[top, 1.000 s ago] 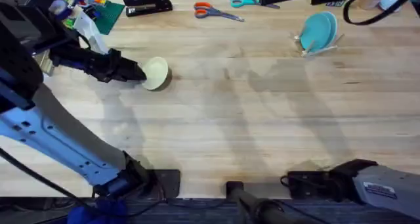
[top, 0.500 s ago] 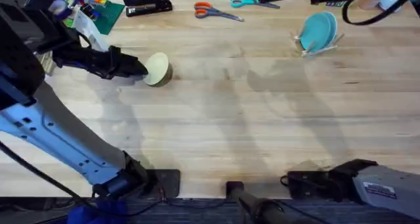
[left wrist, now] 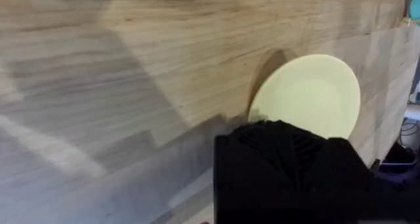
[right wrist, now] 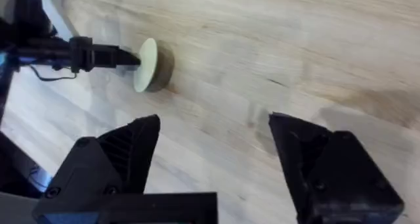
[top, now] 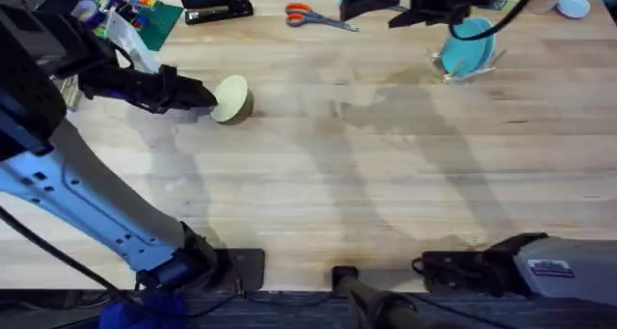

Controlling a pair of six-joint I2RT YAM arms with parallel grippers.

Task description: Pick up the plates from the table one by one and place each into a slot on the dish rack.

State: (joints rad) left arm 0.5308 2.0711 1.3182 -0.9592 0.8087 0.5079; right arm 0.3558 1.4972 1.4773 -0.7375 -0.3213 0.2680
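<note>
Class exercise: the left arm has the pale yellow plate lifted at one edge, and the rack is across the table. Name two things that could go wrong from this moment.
1. The left gripper pinches the yellow plate only at its rim, tilted off the table; it may slip or swing.
2. The dish rack already holds a blue plate, and the right gripper hangs open near it; the arms could crowd each other there.
</note>
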